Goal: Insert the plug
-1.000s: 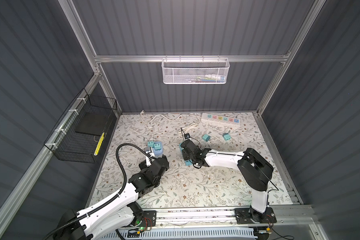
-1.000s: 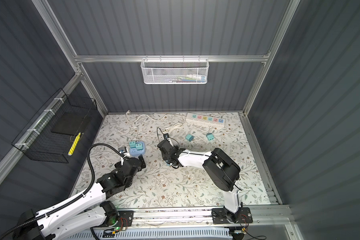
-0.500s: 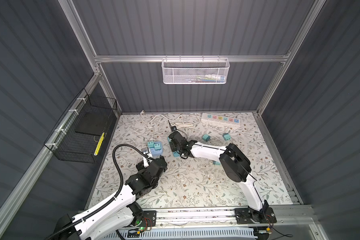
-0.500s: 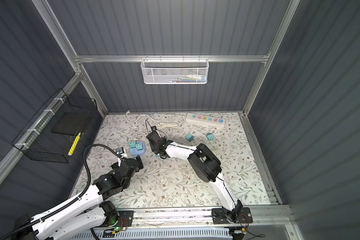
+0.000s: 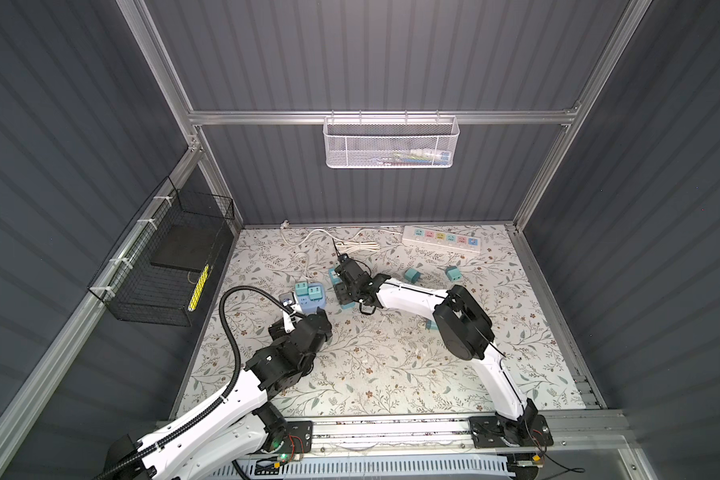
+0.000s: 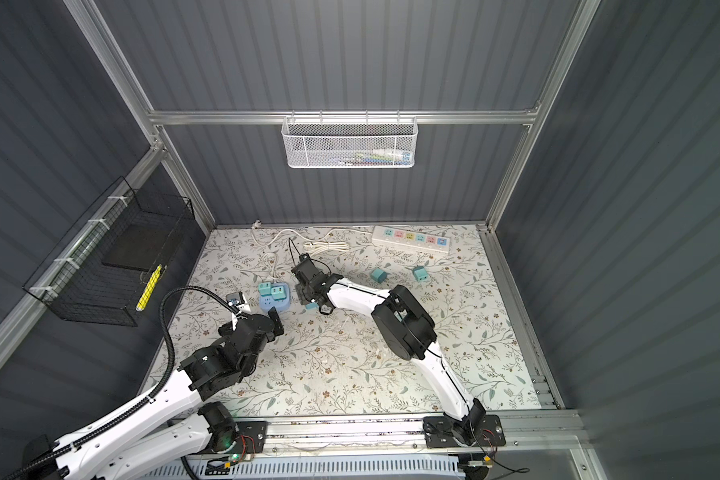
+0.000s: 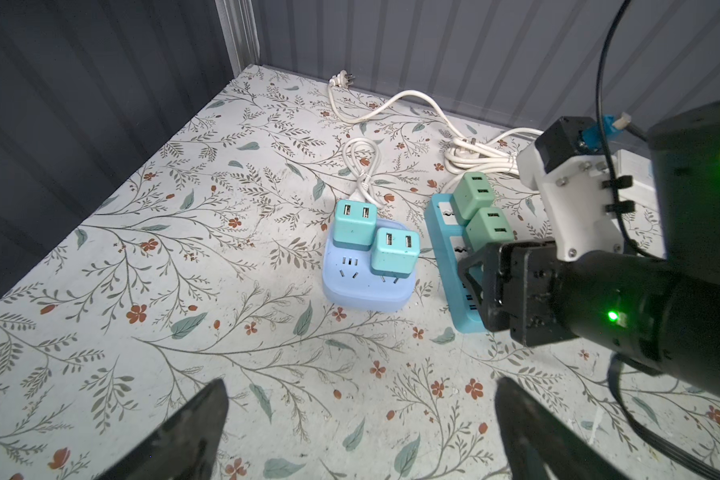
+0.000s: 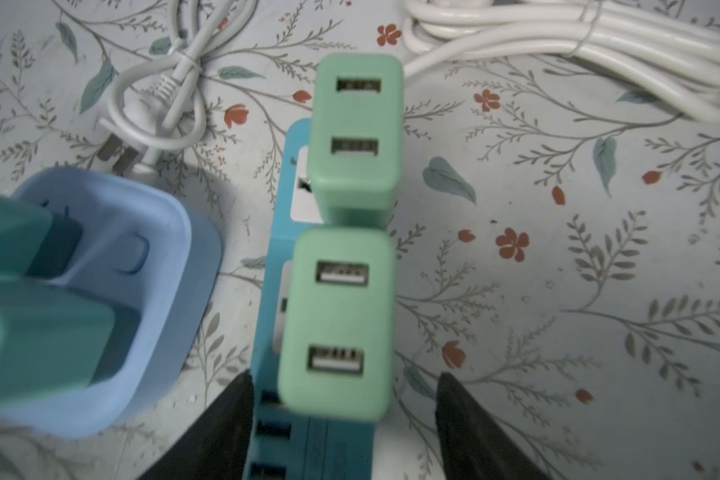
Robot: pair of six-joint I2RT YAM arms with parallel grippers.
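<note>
A teal power strip (image 8: 267, 340) lies on the floral mat, also in both top views (image 5: 346, 306) (image 6: 312, 306). Two green plugs stand side by side in it: a far plug (image 8: 356, 129) and a near plug (image 8: 337, 320) (image 7: 489, 228); their prongs are hidden. My right gripper (image 8: 345, 376) (image 5: 344, 286) (image 6: 306, 286) is open. Its fingers (image 8: 233, 419) flank the near plug with a gap on each side. My left gripper (image 7: 360, 384) (image 5: 298, 322) (image 6: 252, 323) hangs wide open over bare mat, in front of a light-blue socket cube (image 7: 366, 291).
The blue socket cube (image 5: 310, 305) carries two teal plugs (image 7: 354, 224) (image 7: 393, 251). Loose teal plugs (image 5: 411, 274) (image 5: 453, 273) lie at the right. A white power strip (image 5: 441, 239) and coiled white cords (image 5: 350, 246) sit by the back wall. A black wire basket (image 5: 167, 257) hangs at the left.
My right arm swung back and to the left, and the teal strip moved along with it. Its jaws went from shut to open, off the near green plug. The left arm pulled back slightly.
</note>
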